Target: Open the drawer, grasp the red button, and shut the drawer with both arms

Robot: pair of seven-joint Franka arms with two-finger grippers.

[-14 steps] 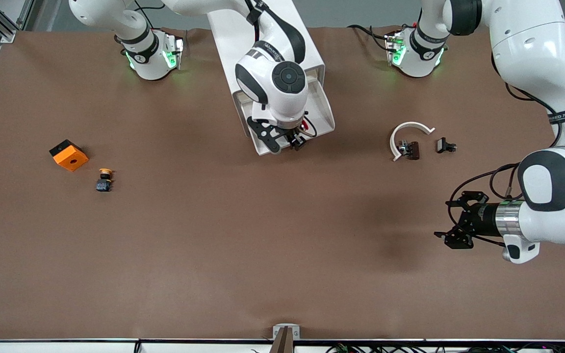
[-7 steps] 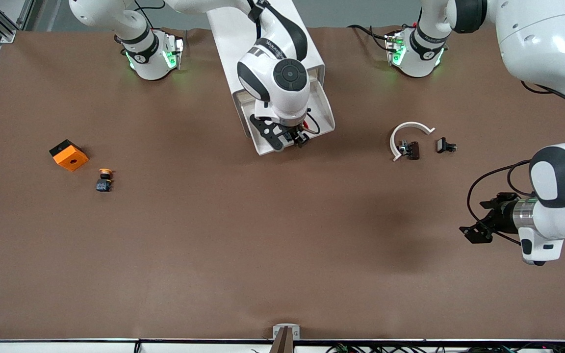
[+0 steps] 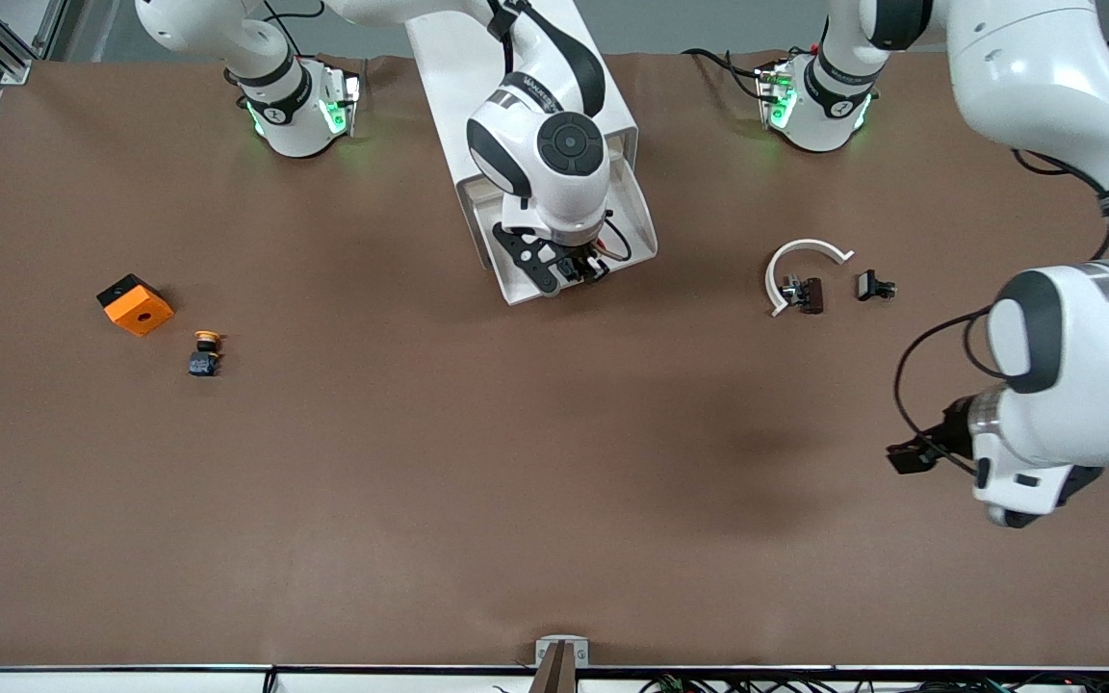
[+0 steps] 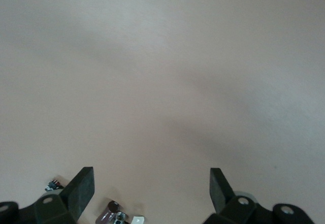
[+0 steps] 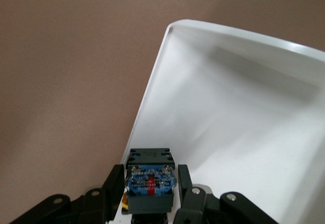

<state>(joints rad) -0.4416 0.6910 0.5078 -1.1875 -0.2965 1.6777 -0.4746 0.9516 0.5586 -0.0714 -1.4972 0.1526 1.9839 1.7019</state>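
The drawer (image 3: pixel 633 223) stands pulled out of the white cabinet (image 3: pixel 463 87), its white tray (image 5: pixel 244 117) open toward the front camera. My right gripper (image 3: pixel 581 271) reaches down at the tray's front edge. In the right wrist view my right gripper (image 5: pixel 150 177) is shut on the button (image 5: pixel 150 181), its black body and blue label showing between the fingers (image 5: pixel 116 179). A bit of red shows at the button (image 3: pixel 597 254) in the front view. My left gripper (image 3: pixel 909 454) hangs open over bare table at the left arm's end, its fingers (image 4: pixel 81 189) wide apart with nothing between them.
An orange cube (image 3: pixel 136 305) and a yellow-capped button (image 3: pixel 205 353) lie toward the right arm's end. A white curved piece (image 3: pixel 798 262), a dark small part (image 3: pixel 808 295) and a black clip (image 3: pixel 874 286) lie toward the left arm's end.
My right gripper's fingers have closed on the button at the drawer's front edge. My left arm has drawn back toward its own end of the table and turned its wrist.
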